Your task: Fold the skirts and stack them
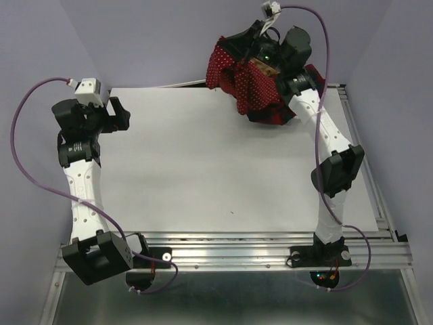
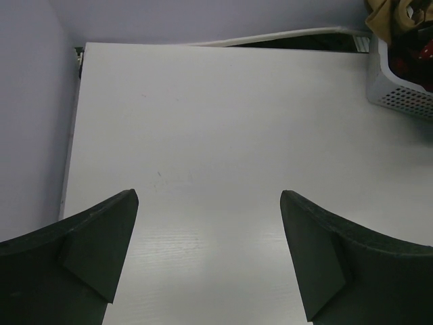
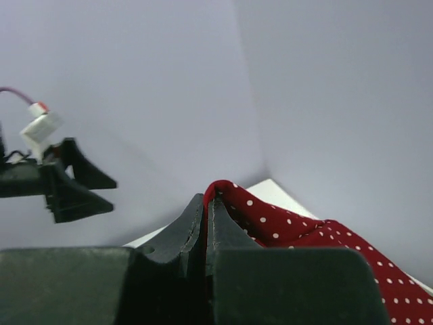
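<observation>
Early stage. Right gripper (image 3: 207, 203) pinches red dotted skirt (image 3: 304, 233), held high at far corner of table (image 1: 203, 169). Left gripper (image 2: 210, 250) is spread wide, empty. Nothing folded or stacked yet; all folding left.

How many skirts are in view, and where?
3. The red white-dotted cloth skirt hangs from the right gripper; the tan-brown skirt and red-and-black plaid skirt lie in the white plastic mesh basket. More could hide underneath.

white table (image 1: 203, 169), seemingly lilac walls (image 1: 155, 34)
</observation>
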Action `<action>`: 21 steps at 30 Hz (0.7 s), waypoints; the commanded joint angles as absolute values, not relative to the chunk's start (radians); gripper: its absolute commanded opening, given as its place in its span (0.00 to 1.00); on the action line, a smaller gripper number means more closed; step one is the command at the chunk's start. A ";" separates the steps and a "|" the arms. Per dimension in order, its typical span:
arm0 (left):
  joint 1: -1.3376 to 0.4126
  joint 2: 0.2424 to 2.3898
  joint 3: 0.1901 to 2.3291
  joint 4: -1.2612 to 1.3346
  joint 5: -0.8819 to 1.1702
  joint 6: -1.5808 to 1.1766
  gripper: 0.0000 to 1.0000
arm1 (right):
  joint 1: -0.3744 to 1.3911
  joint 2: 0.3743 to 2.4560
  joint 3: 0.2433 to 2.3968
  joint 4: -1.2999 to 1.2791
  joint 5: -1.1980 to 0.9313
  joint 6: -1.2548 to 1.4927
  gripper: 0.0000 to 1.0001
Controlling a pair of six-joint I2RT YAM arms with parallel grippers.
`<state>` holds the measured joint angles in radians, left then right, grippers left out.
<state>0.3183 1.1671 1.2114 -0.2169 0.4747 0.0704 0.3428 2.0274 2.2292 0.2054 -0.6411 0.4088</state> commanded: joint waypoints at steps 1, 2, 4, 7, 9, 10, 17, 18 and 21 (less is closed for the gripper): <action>0.337 1.147 1.261 -0.222 0.569 0.080 0.99 | 0.415 1.962 2.318 0.249 -0.716 0.437 0.01; 0.348 1.150 1.264 -0.224 0.581 0.081 0.99 | 0.426 1.965 2.342 0.245 -0.719 0.439 0.01; 0.356 1.157 1.270 -0.232 0.594 0.081 0.99 | 0.446 1.968 2.347 0.238 -0.723 0.440 0.01; 0.370 1.163 1.272 -0.235 0.629 0.086 0.99 | 0.468 1.948 2.283 0.250 -0.742 0.442 0.01; 0.373 1.163 1.269 -0.239 0.641 0.113 0.99 | 0.468 1.927 2.226 0.244 -0.750 0.440 0.01; 0.373 1.164 1.269 -0.251 0.646 0.127 0.99 | 0.468 1.913 2.138 0.238 -0.750 0.428 0.01; 0.373 1.167 1.215 -0.357 0.710 0.339 0.98 | 0.468 1.703 1.496 0.187 -0.713 0.179 0.01; 0.373 1.169 1.194 -0.377 0.712 0.375 0.98 | 0.457 1.694 1.430 0.148 -0.692 0.146 0.01; 0.367 1.180 1.145 -0.483 0.716 0.533 0.98 | 0.448 1.690 1.235 0.048 -0.634 0.060 0.27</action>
